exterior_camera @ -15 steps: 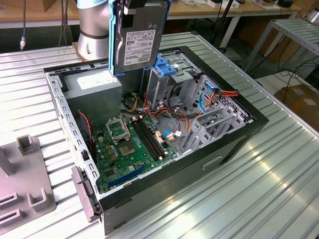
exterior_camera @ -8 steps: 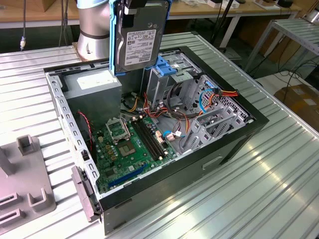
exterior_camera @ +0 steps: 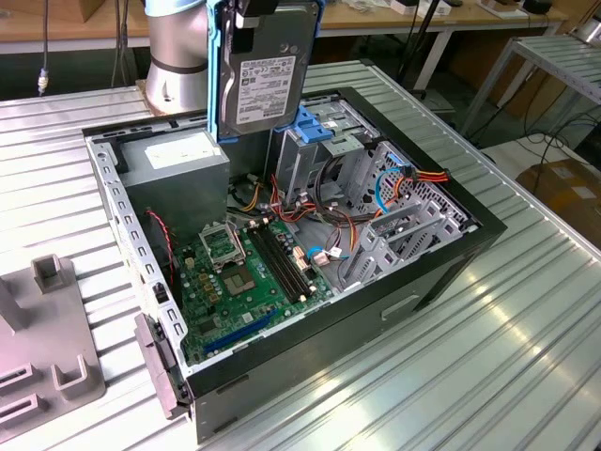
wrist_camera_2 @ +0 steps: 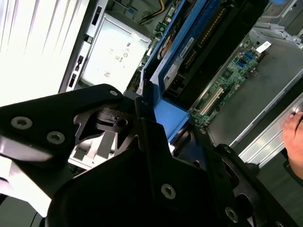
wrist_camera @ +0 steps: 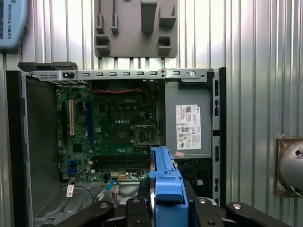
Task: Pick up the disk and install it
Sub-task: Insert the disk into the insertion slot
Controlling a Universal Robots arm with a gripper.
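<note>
Disk (exterior_camera: pixel 268 75) hangs upright above the open computer case (exterior_camera: pixel 376 329), clamped by the end effector (exterior_camera: pixel 252 21). Carrying is in hand; installing likely calls for aligning its rails with the drive cage (exterior_camera: pixel 324 155).

Ribbed metal tabletop (exterior_camera: pixel 526 357) w/ bright glare streaks. Behind: long wooden bench (exterior_camera: pixel 376 21) on white legs. Toward exterior view's right: second slatted metal table (exterior_camera: pixel 563 54), cardboard box (exterior_camera: pixel 566 193), dark floor (exterior_camera: pixel 488 108) btwn.
</note>
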